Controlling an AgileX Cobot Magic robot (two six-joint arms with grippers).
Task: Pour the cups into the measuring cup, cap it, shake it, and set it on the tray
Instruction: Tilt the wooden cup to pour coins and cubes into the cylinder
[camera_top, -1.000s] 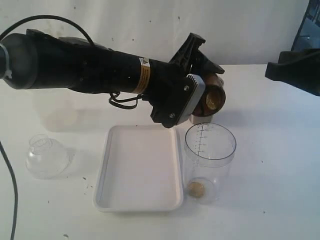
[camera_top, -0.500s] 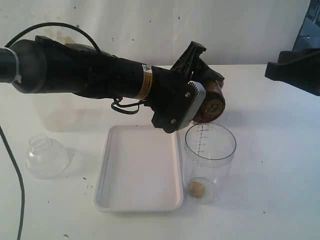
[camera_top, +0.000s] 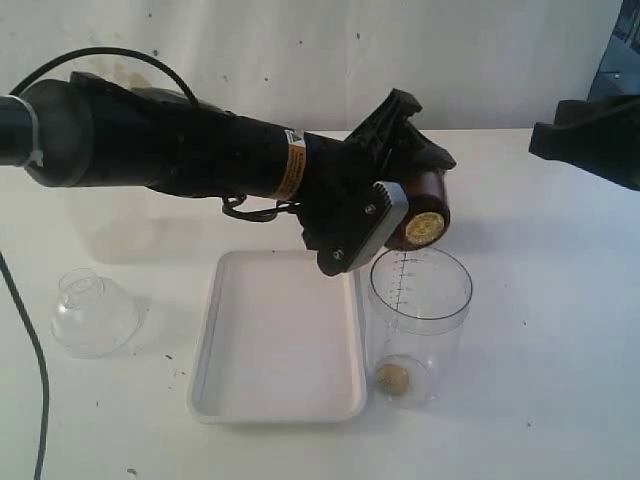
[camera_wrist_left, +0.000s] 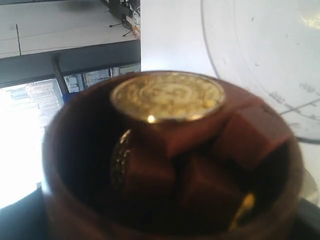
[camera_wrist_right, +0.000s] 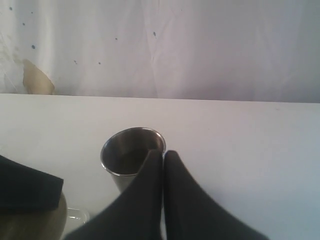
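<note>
White plastic tray (camera_top: 215, 330), centre-near: bare, nothing set on it. Final step not yet done.

Measuring cup (camera_top: 418, 300): upright just right of the tray, uncapped. One small tan piece (camera_top: 392, 378) lies on its bottom, so pouring looks begun, but only just.

Clear dome lid (camera_top: 92, 312): on the table well left of the tray, nothing touching it. Capping and shaking are both left.

Steel tumbler (camera_wrist_right: 132, 150): upright on the table, seen only from the right wrist and hidden in the exterior view. Inside is dark, contents unreadable. Judged not yet poured.

Wooden cup (camera_top: 420, 208): pinched by its sides in the left gripper (camera_top: 420, 175), held in the air and tipped over just above the measuring cup's far rim, mouth facing near. Left wrist view shows it loaded with brown blocks (camera_wrist_left: 250, 135) and gold discs (camera_wrist_left: 167, 95). This is the pour in hand.

Right gripper (camera_wrist_right: 162, 165): fingers pressed together, empty, at far right high in the air, well away from the tumbler.

Count:
- tray: 1
- measuring cup: 1
- lid: 1
- cups: 2 (one steel, one wood)
- piece already in the cylinder: 1
- in the wooden cup: about three blocks and at least two discs, the heap too blurred to be sure
</note>
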